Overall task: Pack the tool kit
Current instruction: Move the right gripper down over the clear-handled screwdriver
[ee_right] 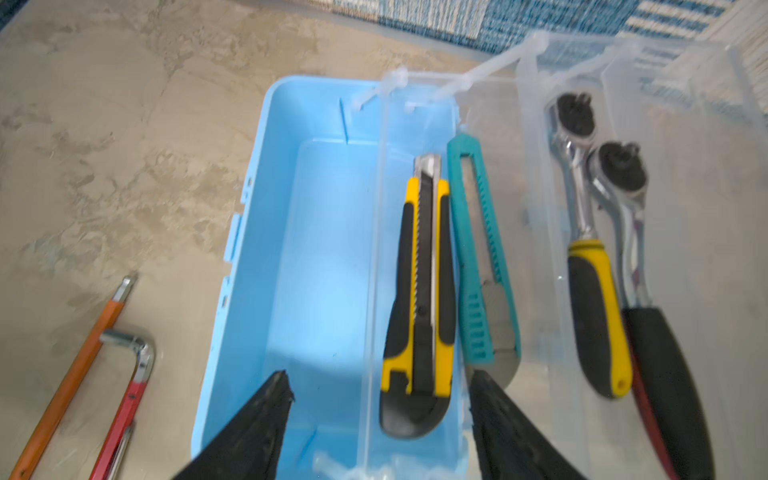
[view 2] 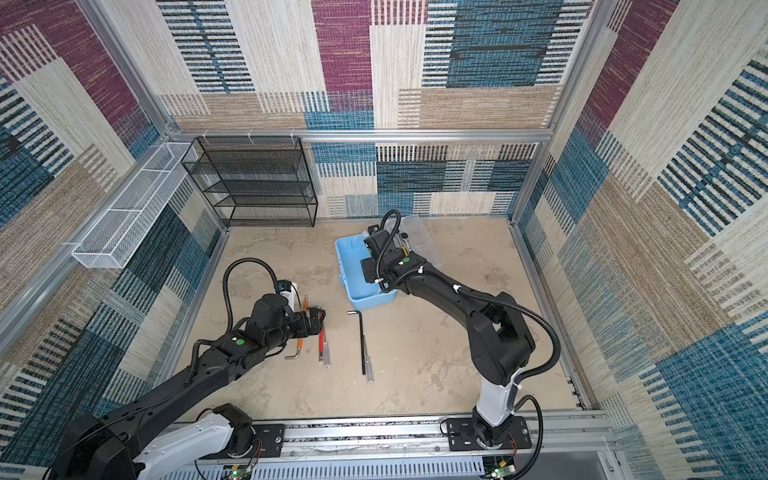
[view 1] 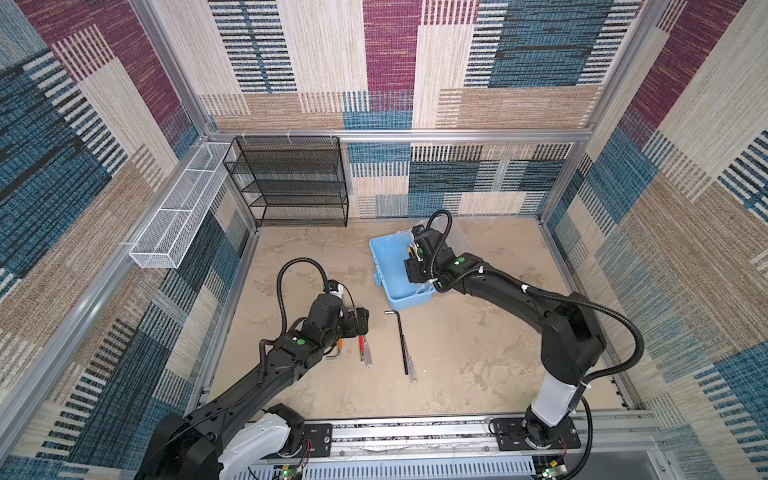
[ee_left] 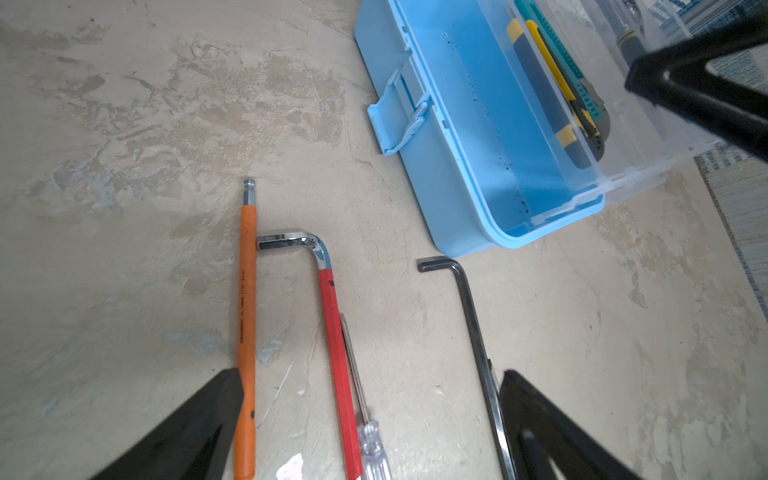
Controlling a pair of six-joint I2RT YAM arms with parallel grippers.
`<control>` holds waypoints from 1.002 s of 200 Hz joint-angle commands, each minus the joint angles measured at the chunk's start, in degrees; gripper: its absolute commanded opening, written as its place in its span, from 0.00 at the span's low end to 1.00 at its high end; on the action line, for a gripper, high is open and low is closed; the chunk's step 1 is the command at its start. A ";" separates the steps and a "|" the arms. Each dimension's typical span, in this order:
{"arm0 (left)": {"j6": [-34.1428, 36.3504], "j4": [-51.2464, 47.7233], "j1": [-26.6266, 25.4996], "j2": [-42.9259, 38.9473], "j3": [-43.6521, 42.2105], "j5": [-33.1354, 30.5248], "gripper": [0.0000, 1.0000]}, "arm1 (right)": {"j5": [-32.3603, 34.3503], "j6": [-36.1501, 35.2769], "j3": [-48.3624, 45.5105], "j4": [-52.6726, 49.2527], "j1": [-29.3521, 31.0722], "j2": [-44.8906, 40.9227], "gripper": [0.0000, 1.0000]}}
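**Kit case open right of centre, both grippers holding nothing**

- Far left: white mesh basket (view 1: 166,232) on the side wall. The black mesh rack (view 1: 291,183) stands just beside it against the back wall.
- The left gripper (ee_left: 370,374) hovers over loose tools on the table (view 1: 478,353), jaws at full spread and holding nothing. In the left wrist view its fingers (ee_left: 187,436) bracket the tools.
- Between them, left to right:
  - orange hex key (ee_left: 246,316)
  - red hex key (ee_left: 336,332), its chrome short leg touching the orange one
  - clear-handled screwdriver (ee_left: 374,449), lying against the red key
- The black hex key (ee_left: 469,316) runs along the inner edge of the other finger, with its bend near the case corner. In both top views a second screwdriver (view 1: 411,370) lies alongside it.
- The light-blue case (view 1: 407,300) sits on the table right of centre, toward the back wall, lid open.
- The right gripper (ee_right: 380,374) is over the case, jaws moderately apart and gripping nothing.
- A clear tray (ee_right: 374,249) over the case holds a yellow utility knife (ee_right: 419,299) and a teal utility knife (ee_right: 482,257), side by side.
- The next clear section (ee_right: 552,291) holds a yellow-grip ratchet (ee_right: 594,299) and a black-grip ratchet (ee_right: 656,353), heads pointing the same way.
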 commanded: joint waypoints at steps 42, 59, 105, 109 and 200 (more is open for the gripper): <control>-2.51 -3.70 0.02 1.52 0.84 -2.62 0.99 | -0.02 16.26 -16.97 -1.03 9.85 -10.54 0.67; -3.29 -5.19 0.01 2.85 1.30 -3.20 0.99 | -0.30 21.16 -21.09 -1.78 13.04 -12.72 0.66; -3.23 -6.45 0.01 3.95 1.30 -2.13 0.99 | -1.83 29.95 -28.82 -2.89 19.39 -15.89 0.58; -3.22 -6.44 0.05 3.93 1.31 -2.15 0.99 | -2.07 30.52 -29.42 -2.74 19.78 -15.98 0.57; -3.19 -9.17 -0.02 5.35 2.52 -1.32 0.99 | -5.59 38.21 -33.58 -0.02 26.55 -14.35 0.44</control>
